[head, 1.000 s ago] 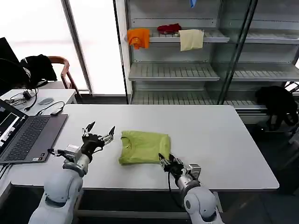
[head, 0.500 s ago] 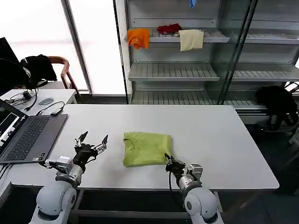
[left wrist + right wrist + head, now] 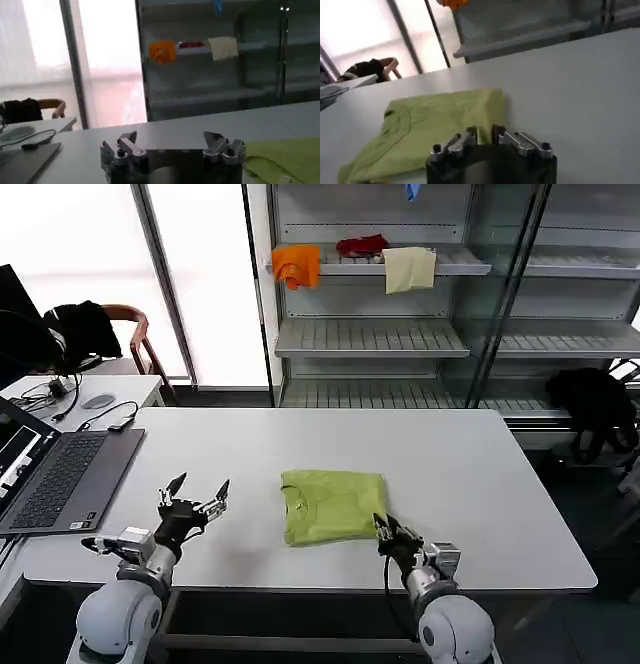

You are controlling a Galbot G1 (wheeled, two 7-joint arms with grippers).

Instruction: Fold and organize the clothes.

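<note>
Green and soft, the folded T-shirt (image 3: 335,506) lies flat on the white table (image 3: 500,484), a little below the middle of the head view. Its collar sits at the left side of the fold. The shirt is a neat, almost square bundle.

The right gripper (image 3: 388,532) is at the lower right corner of the shirt, near the bottom of the frame. Its fingers are pinched together on the edge of the green cloth. In the right wrist view the same gripper (image 3: 487,136) has a thin bit of shirt (image 3: 440,120) between its two fingers, with the rest of the shirt spread out on the table behind it.

The left gripper (image 3: 196,496) is at the lower left of the head view, left of the shirt and apart from it. Its fingers are spread wide and hold nothing. In the left wrist view this gripper (image 3: 172,145) is well above the table, and the green shirt (image 3: 285,157) shows at the lower right.

A grey laptop (image 3: 60,474) lies open at the left edge of the table. At the top of the frame, a shelf (image 3: 400,269) holds an orange cloth (image 3: 297,264), a red cloth (image 3: 362,245) and a cream cloth (image 3: 410,268).
</note>
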